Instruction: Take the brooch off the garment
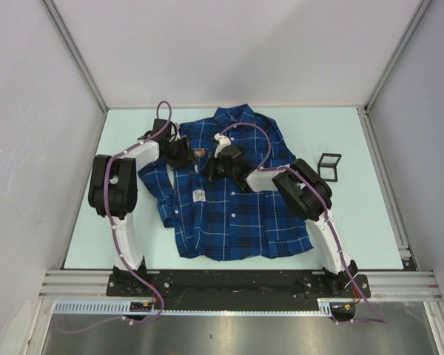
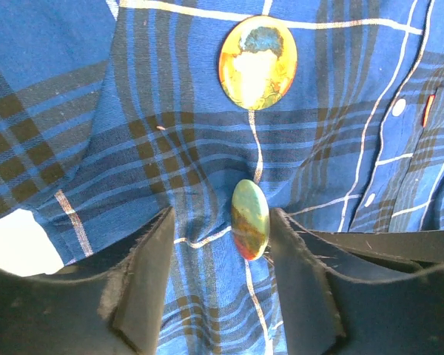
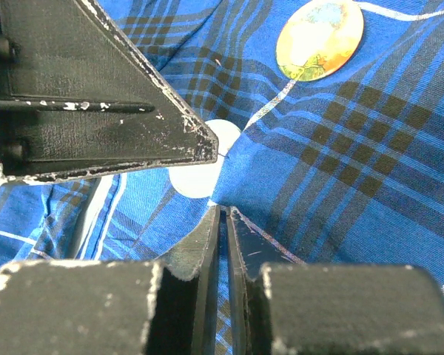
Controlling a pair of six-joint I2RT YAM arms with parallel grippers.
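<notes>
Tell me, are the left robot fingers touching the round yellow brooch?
Apart. The left wrist view shows bare plaid shirt between the brooch and the open left gripper.

Small black square frame [image 1: 329, 166] on pale green table [image 1: 377, 237] (right side); grey walls [image 1: 222, 52] around.

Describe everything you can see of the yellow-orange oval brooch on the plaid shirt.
The brooch is a glossy oval disc, yellow-orange at the rim, with a pale figure and a dark blue-green patch. It lies flat on the shirt near its white buttons. Nothing grips it: the open left gripper sits short of it, the right gripper, shut on a shirt fold, beside it.
</notes>
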